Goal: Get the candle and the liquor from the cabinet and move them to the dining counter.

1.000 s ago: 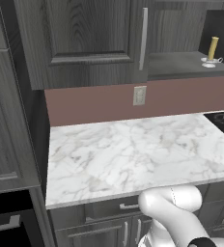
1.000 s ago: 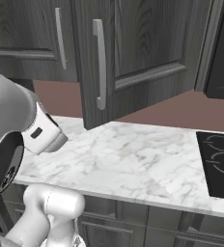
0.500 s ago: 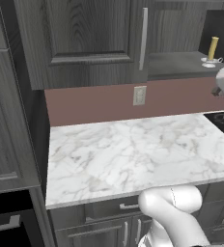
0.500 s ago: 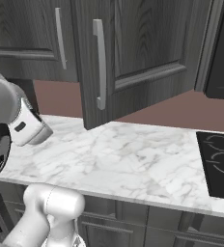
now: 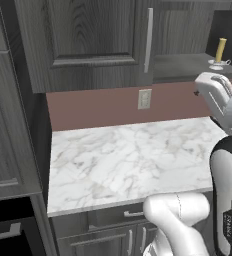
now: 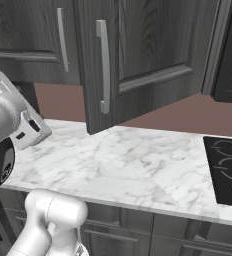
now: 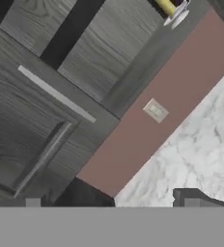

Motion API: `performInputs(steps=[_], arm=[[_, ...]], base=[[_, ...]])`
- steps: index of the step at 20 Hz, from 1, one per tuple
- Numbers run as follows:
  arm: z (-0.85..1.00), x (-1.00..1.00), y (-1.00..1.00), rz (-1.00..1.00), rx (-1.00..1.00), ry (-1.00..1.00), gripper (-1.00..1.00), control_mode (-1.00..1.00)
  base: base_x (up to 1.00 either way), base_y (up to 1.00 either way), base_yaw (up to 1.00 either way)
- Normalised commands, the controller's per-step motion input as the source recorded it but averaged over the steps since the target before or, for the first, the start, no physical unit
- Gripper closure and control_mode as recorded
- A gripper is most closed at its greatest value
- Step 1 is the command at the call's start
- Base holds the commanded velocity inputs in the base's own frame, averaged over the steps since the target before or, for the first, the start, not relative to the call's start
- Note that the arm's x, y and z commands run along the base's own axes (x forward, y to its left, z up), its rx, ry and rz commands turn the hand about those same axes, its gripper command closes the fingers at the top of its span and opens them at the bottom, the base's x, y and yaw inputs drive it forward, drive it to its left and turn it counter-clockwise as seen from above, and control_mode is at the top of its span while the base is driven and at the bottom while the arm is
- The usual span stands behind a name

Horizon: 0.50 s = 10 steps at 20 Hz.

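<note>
The dark grey wood-grain wall cabinet (image 5: 93,40) has raised-panel doors, each with a long straight silver bar handle (image 5: 148,40). In the right base view one panelled door (image 6: 138,55) stands swung out over the counter, its handle rounded and satin-bright, and a second, shut door sits to its left. On the cabinet's open shelf (image 5: 188,65), at its right end in the left base view, one slim yellowish-tan cylindrical candle (image 5: 220,50) stands upright on a small round silvery base. The hand view catches that same candle (image 7: 168,6) at its top edge, rolled sideways.

Below the cabinet runs a smooth maroon backsplash (image 5: 103,105) bearing one pale rectangular wall outlet (image 5: 144,99). Under it lies a polished white marble counter with grey veins (image 5: 128,160); beneath the counter are dark drawer fronts with short silver pulls (image 5: 133,214). One glossy black cooktop (image 6: 225,170), marked with thin white rings, is set into the counter at the right.

The two-finger gripper (image 7: 111,202) has its two small dark tips standing wide apart with nothing between them. It points at the backsplash and cabinet front, well apart from the candle.
</note>
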Motion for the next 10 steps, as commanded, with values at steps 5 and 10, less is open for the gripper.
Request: performInputs(steps=[5, 10], arm=[[0.04, 0.40, 0.17, -0.37, 0.17, 0.04, -1.00, -1.00], [0.03, 0.35, 0.01, -0.39, 0.22, 0.03, -1.00, -1.00]], base=[[0.00, 0.00, 0.00], [0.00, 0.00, 0.00]])
